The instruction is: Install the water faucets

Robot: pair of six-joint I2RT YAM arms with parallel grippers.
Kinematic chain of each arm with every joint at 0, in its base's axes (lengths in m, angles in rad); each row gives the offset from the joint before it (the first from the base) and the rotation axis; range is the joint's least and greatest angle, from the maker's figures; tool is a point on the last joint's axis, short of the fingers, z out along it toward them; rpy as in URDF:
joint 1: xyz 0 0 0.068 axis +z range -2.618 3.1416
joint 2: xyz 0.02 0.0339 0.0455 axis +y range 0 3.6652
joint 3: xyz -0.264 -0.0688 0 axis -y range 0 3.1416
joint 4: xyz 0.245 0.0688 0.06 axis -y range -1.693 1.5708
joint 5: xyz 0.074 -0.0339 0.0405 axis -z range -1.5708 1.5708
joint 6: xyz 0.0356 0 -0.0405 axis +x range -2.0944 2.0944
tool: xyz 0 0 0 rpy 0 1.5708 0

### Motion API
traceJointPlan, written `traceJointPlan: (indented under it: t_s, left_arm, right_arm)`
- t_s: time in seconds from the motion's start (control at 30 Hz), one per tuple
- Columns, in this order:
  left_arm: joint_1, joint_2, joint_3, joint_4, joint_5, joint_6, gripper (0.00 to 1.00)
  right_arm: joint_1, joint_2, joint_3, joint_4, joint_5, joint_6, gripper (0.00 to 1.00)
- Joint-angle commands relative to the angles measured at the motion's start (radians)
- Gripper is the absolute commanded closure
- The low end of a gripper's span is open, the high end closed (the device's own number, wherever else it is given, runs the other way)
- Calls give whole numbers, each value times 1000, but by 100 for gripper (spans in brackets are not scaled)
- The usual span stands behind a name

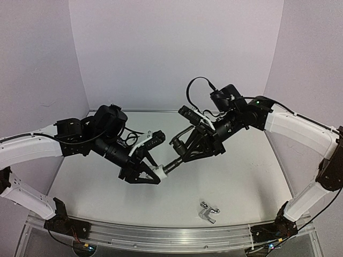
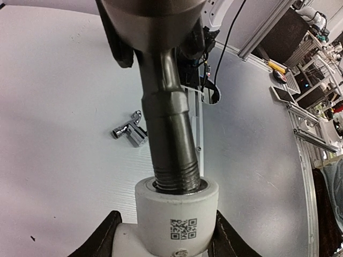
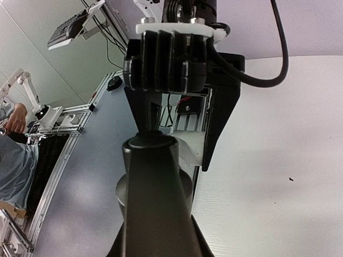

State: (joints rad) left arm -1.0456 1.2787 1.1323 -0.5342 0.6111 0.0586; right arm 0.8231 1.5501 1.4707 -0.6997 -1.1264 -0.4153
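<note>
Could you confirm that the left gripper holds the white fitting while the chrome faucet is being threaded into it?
Not quite: the dark faucet enters the white fitting held by the left gripper; the chrome faucet lies on the table, as the left wrist view shows.

A white table [image 1: 241,182] is enclosed by plain pale-lilac walls [image 1: 177,53] at 9, 12 and 3 o'clock. An aluminium rail [image 1: 171,235] is fitted along its 6 o'clock edge. In the left wrist view, metal framing [image 2: 268,29] and cluttered benches [image 2: 316,80] are seen at 2 o'clock. Soft, even light is cast throughout.
</note>
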Motion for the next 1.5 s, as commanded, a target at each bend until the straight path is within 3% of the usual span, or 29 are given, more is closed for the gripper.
traceJointPlan:
  t_s: [0.0,0.47,0.83,1.1,1.47]
  left_arm:
    - [13,-57,-4,129,-107,31,70]
    - [-8,-61,2,121,-244,94,72]
    - [-92,-40,16,113,-525,179,74]
    - [-147,-58,-19,212,-742,232,74]
    - [-237,-40,-60,351,-1029,375,75]
  right_arm:
    - [9,7,-20,52,-89,73,100]
    - [10,31,-36,94,-50,157,100]
    - [9,51,-64,184,-35,305,100]
    - [10,34,-121,382,-1,521,100]
    - [9,65,-136,512,21,704,100]
